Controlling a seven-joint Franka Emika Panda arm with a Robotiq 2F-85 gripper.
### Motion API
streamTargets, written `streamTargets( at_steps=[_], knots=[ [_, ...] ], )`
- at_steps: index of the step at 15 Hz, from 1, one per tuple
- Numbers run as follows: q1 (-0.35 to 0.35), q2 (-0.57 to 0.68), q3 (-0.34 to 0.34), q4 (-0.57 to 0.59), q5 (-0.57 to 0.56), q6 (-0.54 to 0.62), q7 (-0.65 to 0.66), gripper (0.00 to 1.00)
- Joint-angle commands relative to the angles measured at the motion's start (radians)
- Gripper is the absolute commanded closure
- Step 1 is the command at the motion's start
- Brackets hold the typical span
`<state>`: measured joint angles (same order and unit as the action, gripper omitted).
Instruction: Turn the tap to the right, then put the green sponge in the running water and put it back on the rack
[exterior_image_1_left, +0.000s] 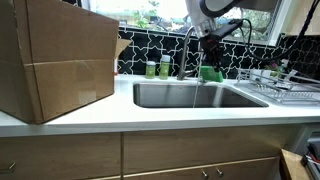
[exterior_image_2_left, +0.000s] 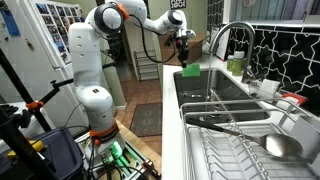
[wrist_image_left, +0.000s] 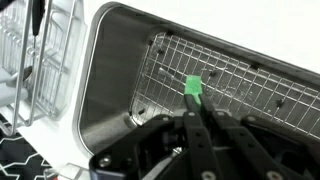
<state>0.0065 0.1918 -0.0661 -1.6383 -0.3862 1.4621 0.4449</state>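
Observation:
The tap (exterior_image_1_left: 188, 48) is a tall steel gooseneck behind the sink; it also shows in an exterior view (exterior_image_2_left: 234, 40). A thin stream of running water (exterior_image_1_left: 195, 95) falls from its spout into the basin. My gripper (exterior_image_1_left: 209, 60) is shut on the green sponge (exterior_image_1_left: 210, 73) and holds it above the sink, just beside the stream. Both show in an exterior view, the gripper (exterior_image_2_left: 185, 52) over the sponge (exterior_image_2_left: 190, 70). In the wrist view the green sponge (wrist_image_left: 193, 88) sits pinched between the fingers (wrist_image_left: 195, 110), over the wire grid in the basin.
A steel sink (exterior_image_1_left: 150, 97) lies below. Two small green containers (exterior_image_1_left: 158, 68) stand behind it. A big cardboard box (exterior_image_1_left: 55, 60) stands on the counter. A dish rack (exterior_image_1_left: 285, 88) with utensils sits beside the sink and shows in the wrist view (wrist_image_left: 40, 60).

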Motion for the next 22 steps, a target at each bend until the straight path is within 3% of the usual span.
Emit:
streamTargets(
  at_steps=[1, 9, 11, 12, 17, 18, 22],
  knots=[
    [-0.021, -0.082, -0.014, -0.062, 0.08, -0.034, 0.059, 0.98],
    [-0.107, -0.292, -0.071, -0.228, 0.078, -0.013, 0.237, 0.98],
    [-0.138, -0.333, -0.085, -0.258, 0.062, 0.046, 0.296, 0.98],
    [-0.127, -0.261, -0.066, -0.18, 0.051, -0.008, 0.232, 0.92],
    [-0.15, -0.309, -0.074, -0.22, 0.052, 0.016, 0.272, 0.92],
    [-0.15, -0.309, -0.073, -0.222, 0.052, 0.018, 0.275, 0.98],
    [-0.209, -0.237, -0.139, -0.107, 0.145, 0.005, 0.291, 0.98]
  ],
)
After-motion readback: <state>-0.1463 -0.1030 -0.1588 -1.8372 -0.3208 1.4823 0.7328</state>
